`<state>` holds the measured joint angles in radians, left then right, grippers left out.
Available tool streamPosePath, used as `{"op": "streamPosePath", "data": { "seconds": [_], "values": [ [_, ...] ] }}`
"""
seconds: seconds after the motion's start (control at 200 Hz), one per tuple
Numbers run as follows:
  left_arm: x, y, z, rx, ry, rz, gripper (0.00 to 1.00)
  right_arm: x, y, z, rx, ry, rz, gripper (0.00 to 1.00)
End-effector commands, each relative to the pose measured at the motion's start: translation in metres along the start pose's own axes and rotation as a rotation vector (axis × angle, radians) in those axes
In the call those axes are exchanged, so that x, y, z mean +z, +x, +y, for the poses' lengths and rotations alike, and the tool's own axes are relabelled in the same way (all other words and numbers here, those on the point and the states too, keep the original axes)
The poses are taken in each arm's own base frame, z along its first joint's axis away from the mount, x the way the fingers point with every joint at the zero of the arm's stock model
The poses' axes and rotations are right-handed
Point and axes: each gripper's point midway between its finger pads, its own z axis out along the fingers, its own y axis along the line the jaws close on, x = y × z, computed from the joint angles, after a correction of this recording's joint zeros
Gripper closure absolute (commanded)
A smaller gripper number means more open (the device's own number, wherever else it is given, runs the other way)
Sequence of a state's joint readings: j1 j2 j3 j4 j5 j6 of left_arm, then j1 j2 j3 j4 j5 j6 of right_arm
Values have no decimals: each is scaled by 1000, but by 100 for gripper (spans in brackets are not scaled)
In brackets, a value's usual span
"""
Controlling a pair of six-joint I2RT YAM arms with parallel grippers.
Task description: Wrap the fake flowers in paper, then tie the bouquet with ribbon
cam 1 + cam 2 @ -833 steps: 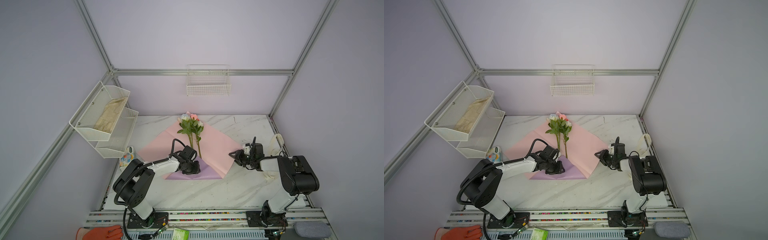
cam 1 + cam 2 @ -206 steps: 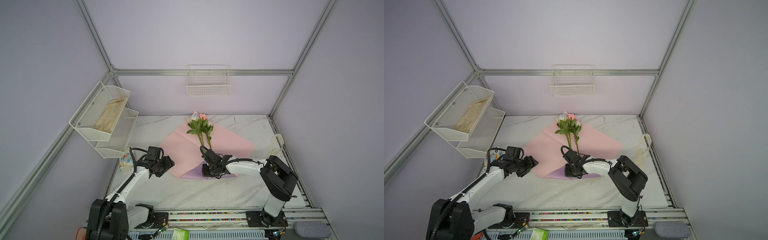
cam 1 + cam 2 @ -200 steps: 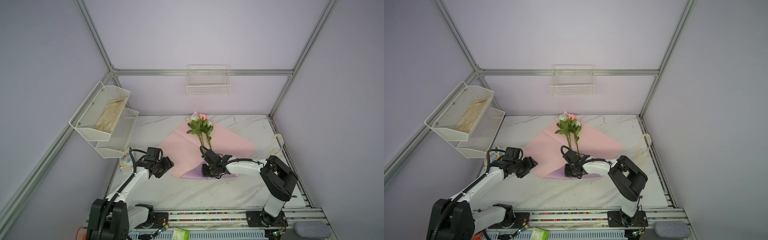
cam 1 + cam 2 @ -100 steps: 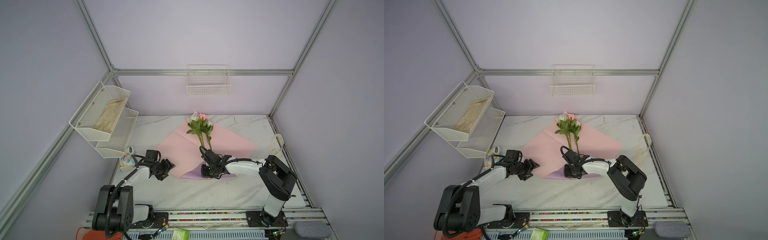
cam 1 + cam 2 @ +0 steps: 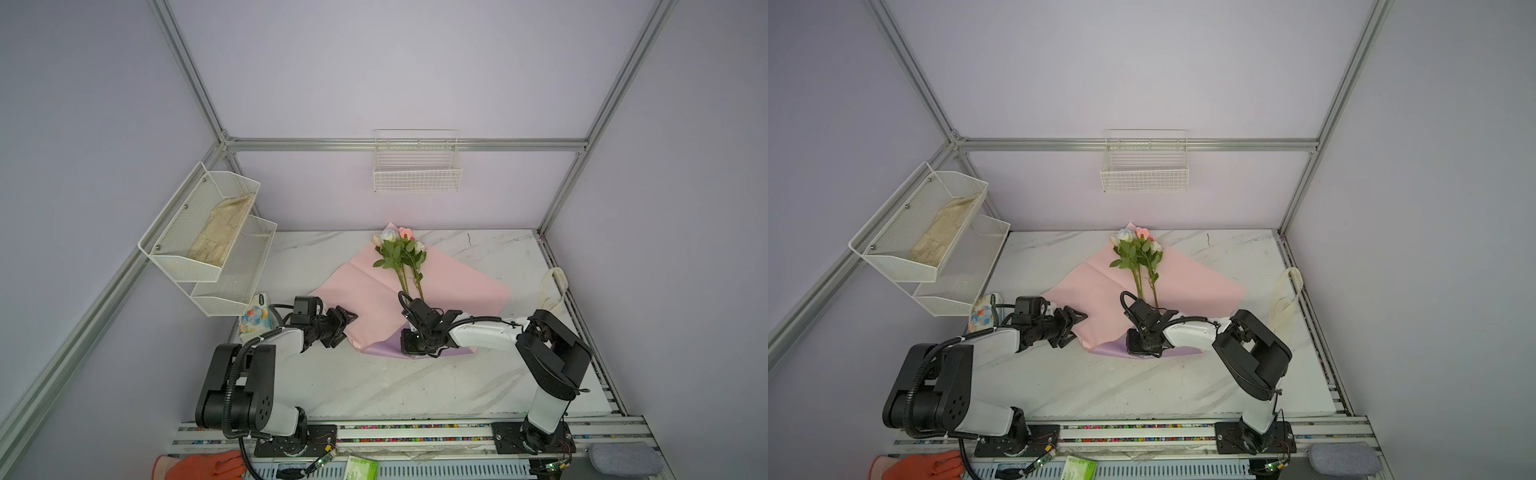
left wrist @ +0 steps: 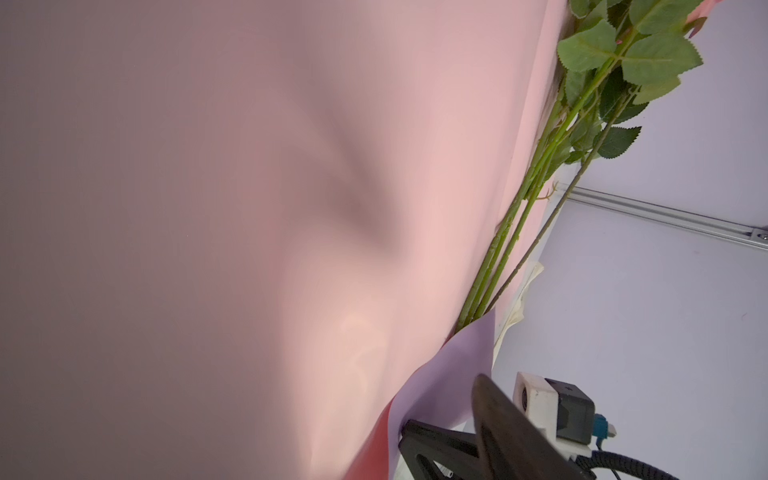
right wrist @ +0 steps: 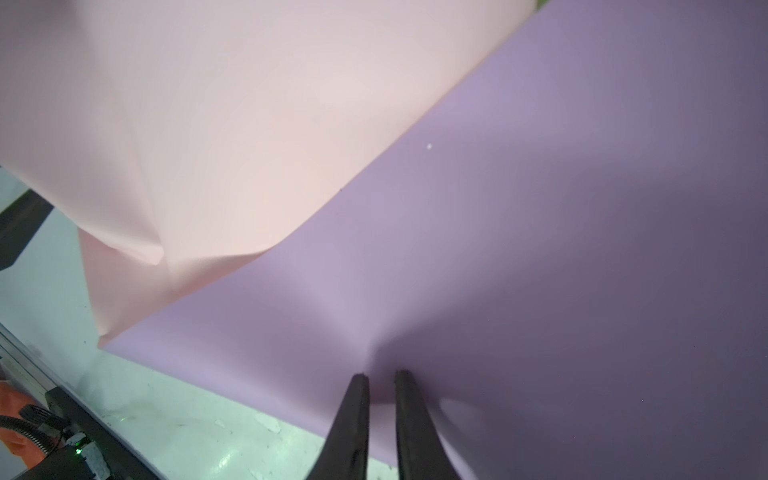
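**Left corner to be folded over the stems while the lilac flap is pinned**

The step in hand is judged to be the wrapping of the paper sheet (image 5: pixel 365 286) around the bouquet (image 5: pixel 401 257). No tie can be made until the stems (image 6: pixel 519 216) are sheathed. The pink corner nearest the table's left edge should be taken well inside its edge, lifted low, and carried across the stems without dragging them sideways. Meanwhile the lilac flap (image 7: pixel 540 249) should be held down, so that the sheet does not slide on the table (image 5: pixel 374 386).

The bouquet lies on the sheet about midway between the left and right edges. Its blooms point toward the far edge and its stem ends run under the lilac flap toward the near edge.

The right end effector (image 7: pixel 378 376) is set on that flap, just beyond the stem ends. Its fingertips are drawn close, with lilac paper puckered between them. Whether stems are caught inside cannot be told.

The left end effector (image 5: pixel 347 318) stands at the sheet's left corner, well apart from the stems, with its jaws spread and nothing clamped.
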<state>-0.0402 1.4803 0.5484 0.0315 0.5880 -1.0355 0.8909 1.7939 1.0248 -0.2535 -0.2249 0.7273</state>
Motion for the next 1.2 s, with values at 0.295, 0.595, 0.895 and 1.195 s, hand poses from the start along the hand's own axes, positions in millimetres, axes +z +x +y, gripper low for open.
{"op": "streamPosePath", "data": {
  "seconds": [0.295,0.595,0.895,1.195],
  "values": [
    [-9,-54,3,75,-111,-116,39,14,15,-18,4,66,56,82],
    [-22,-50,-31,226,-56,-126,86,9,7,-4,12,22,35,81],
    [-30,-34,-79,444,-119,-134,94,9,9,4,9,-29,47,85],
    [-22,-6,-140,604,-96,-90,96,15,16,-8,22,2,54,90]
  ]
}}
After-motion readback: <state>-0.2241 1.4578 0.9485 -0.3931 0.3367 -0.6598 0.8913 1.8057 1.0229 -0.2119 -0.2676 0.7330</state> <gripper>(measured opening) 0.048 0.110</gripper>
